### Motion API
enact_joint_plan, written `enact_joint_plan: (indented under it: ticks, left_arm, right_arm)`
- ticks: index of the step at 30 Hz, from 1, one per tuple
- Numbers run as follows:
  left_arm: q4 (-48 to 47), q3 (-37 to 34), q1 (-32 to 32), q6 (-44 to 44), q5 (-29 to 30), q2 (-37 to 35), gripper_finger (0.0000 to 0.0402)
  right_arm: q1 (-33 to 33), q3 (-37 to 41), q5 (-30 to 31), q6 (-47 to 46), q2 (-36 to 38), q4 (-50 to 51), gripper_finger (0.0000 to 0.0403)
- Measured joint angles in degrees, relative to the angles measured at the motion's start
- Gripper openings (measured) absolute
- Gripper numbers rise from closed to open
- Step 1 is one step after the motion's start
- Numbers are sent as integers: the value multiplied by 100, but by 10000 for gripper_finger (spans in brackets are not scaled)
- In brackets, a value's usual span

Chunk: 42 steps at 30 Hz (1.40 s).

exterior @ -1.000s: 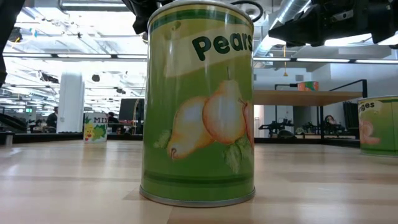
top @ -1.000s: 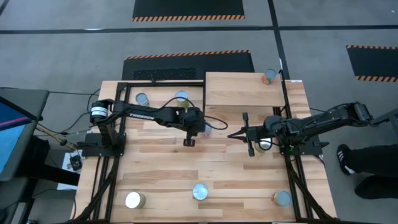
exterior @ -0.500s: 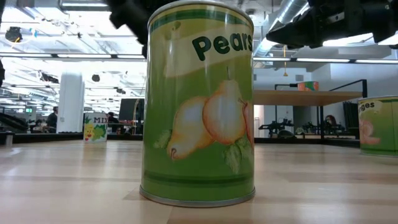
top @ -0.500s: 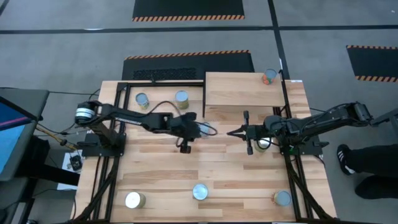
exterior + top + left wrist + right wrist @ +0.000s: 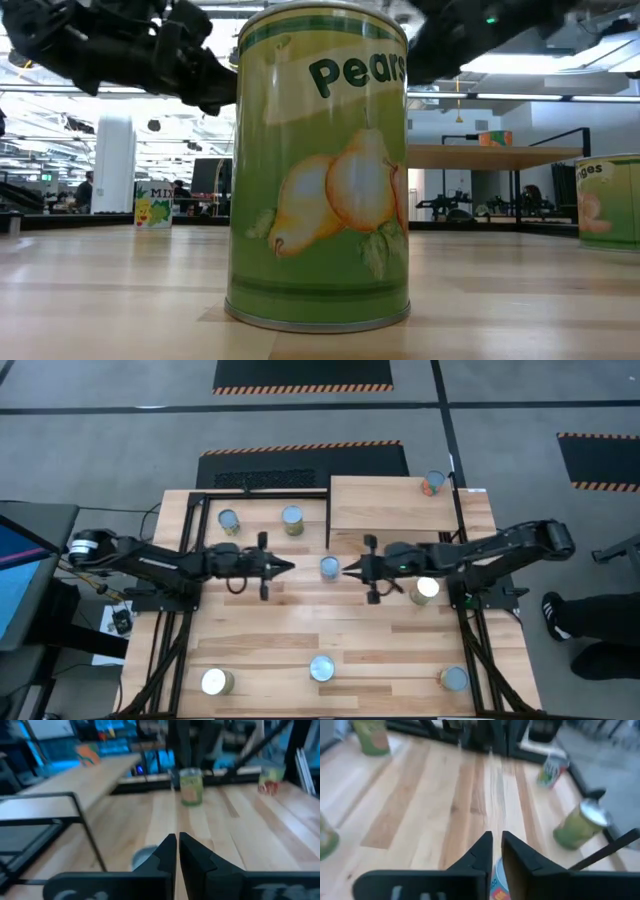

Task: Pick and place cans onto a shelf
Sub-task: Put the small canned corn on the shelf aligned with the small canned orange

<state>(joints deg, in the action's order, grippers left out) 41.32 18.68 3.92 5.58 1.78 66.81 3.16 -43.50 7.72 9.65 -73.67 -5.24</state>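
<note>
A can with a blue label (image 5: 329,567) stands upright on the table's middle, between my two grippers. My left gripper (image 5: 288,567) is shut and points level toward the can from its left, a short way off. My right gripper (image 5: 346,570) is slightly open, with its tips right at the can's right side. The can's lid shows just below these fingers in the right wrist view (image 5: 498,879). The shelf (image 5: 390,505) stands at the far middle, with one can (image 5: 433,482) on its far right corner. My right gripper's slightly open fingertips (image 5: 485,847) come level from the table's right and stand just over the right edge of the blue can's lid (image 5: 496,870). I cannot tell whether they touch it. The can stands upright on the table.
Two cans (image 5: 229,520) (image 5: 292,517) stand far left beside the shelf's black frame. A green can (image 5: 424,589) stands under my right arm. Three cans (image 5: 215,681) (image 5: 321,668) (image 5: 453,678) stand along the near edge. The middle one, the pears can (image 5: 318,165), fills the low view.
My left gripper has drawn back from the blue can toward the table's left edge and now points level toward the right. The can stands where it was. My right gripper has gone toward the table's left, up to the can.
</note>
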Motion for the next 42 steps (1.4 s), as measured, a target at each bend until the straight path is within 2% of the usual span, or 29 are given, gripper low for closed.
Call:
enact_joint_plan:
  ticks: [5,10,16,21,29,42]
  left_arm:
    - [34,-294,179,-49,6,-563,12]
    - [1,-337,219,-50,9,-665,12]
    - [-104,-337,219,-48,-4,-602,12]
    - [-176,-337,219,-40,12,-573,12]
    - [-177,-337,219,-35,23,-573,12]
    - [-190,-337,219,-32,39,-573,12]
  right_arm:
    - [-128,-810,-3,-190,-813,914,122]
    - [-266,-1605,-7,-207,-1654,1734,168]
    - [-376,-2379,-11,-133,-2570,2685,187]
    - [-376,-2789,-4,142,-3090,3038,178]
    - [-428,-3282,298,286,-3613,3371,142]
    - [-561,-3314,286,84,-3644,3548,74]
